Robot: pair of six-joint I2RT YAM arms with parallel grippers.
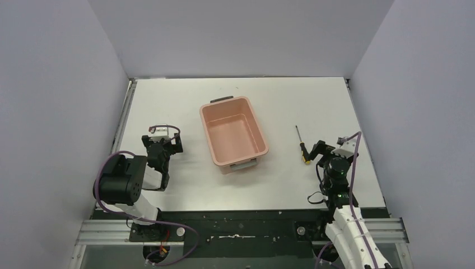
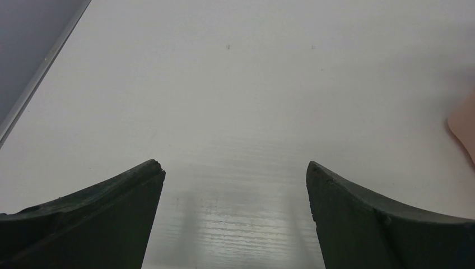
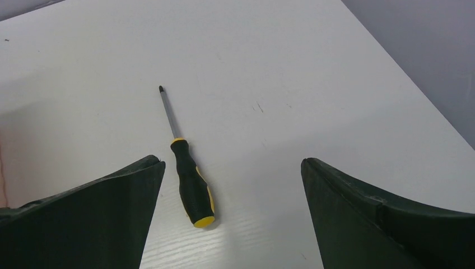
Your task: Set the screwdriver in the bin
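The screwdriver (image 1: 302, 145) lies flat on the white table, right of the bin, shaft pointing away, yellow handle end toward me. In the right wrist view the screwdriver (image 3: 189, 174) lies between my open fingers, nearer the left one, untouched. The salmon-pink bin (image 1: 233, 134) stands empty at the table's middle; a sliver of it (image 2: 464, 126) shows at the left wrist view's right edge. My right gripper (image 1: 320, 150) is open, just right of the handle. My left gripper (image 1: 162, 147) is open and empty, left of the bin, over bare table (image 2: 235, 101).
Grey walls enclose the table on three sides. A metal rail (image 1: 124, 120) runs along the table's left edge. The arm bases and cables (image 1: 168, 235) sit on the black strip at the near edge.
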